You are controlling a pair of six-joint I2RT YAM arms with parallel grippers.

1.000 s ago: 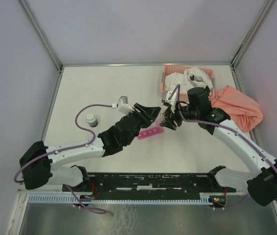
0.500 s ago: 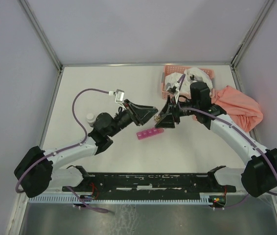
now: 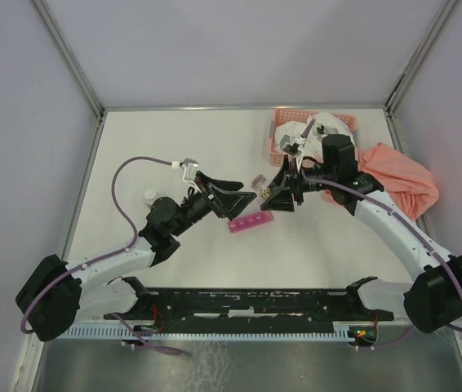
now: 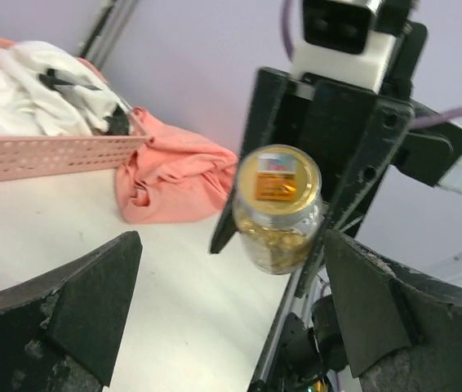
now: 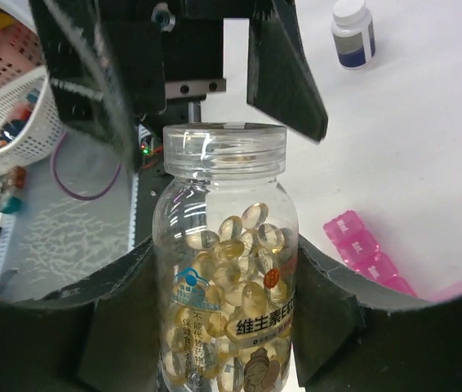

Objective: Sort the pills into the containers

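Observation:
Yellow pills fill a clear bottle [image 5: 224, 278] with a clear cap, and my right gripper [image 5: 224, 263] is shut on its body. It holds the bottle [image 3: 257, 181] level above the table, cap toward my left gripper [image 3: 233, 197]. The left gripper [image 4: 231, 314] stands open, its fingers spread wide to either side of the bottle's capped end [image 4: 278, 204] without touching it. The pink containers strip [image 3: 250, 223] lies on the table just below both grippers, and part of the containers [image 5: 370, 255] shows beside the bottle, lids shut.
A small white-capped bottle [image 3: 151, 196] stands at the left behind the left arm. The salmon basket [image 3: 284, 122] with white items sits at the back right, an orange cloth [image 3: 398, 175] beside it. The black rail [image 3: 247, 302] runs along the near edge.
The left gripper has opened wide and drawn back a little to the left from the bottle's cap end. The right gripper still holds the bottle and has risen a little.

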